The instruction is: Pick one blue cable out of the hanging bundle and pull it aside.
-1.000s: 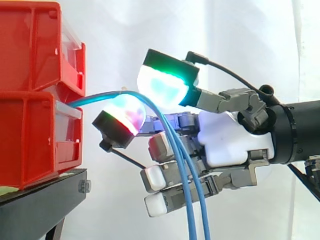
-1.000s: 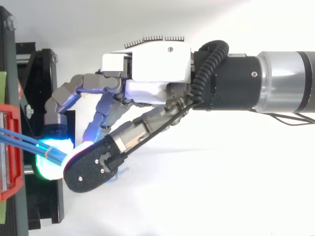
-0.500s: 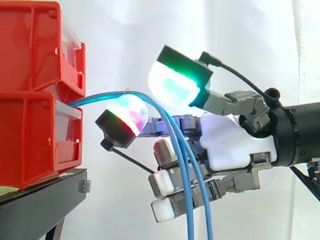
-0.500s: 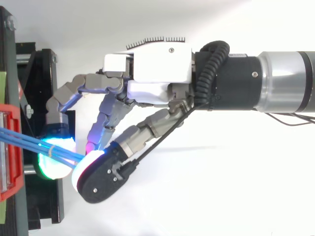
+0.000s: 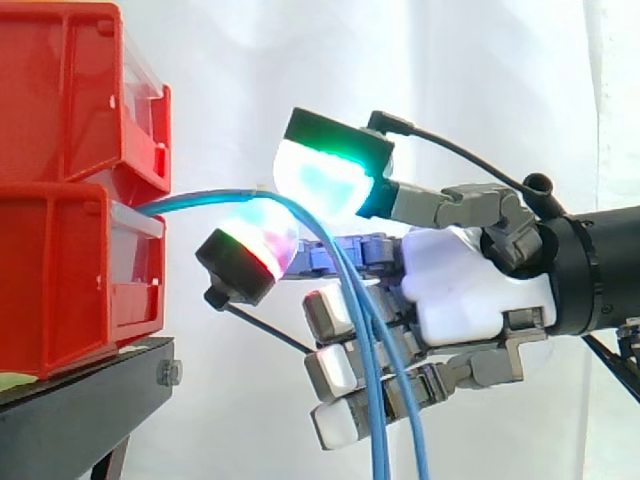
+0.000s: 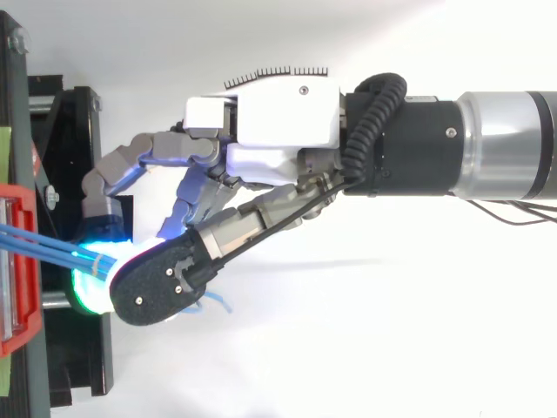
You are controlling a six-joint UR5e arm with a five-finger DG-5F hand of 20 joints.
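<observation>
red bins [image 5: 70, 190] stacked on a black stand [image 5: 80, 400]. the hand [image 5: 470, 290] reaches in from the right. blue cables [image 5: 200, 198] leave the lower bin, arch over and hang in front of the palm. step in hand: selection. the thumb pad [image 5: 320, 180] and one finger pad [image 5: 258, 235] pinch the bundle at its crest, the other fingers loosely curled below; whether a single cable is caught cannot be told. next move: isolate one strand, then draw it sideways. no writing is legible.

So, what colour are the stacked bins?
The bins are red; the side view shows it best.
</observation>
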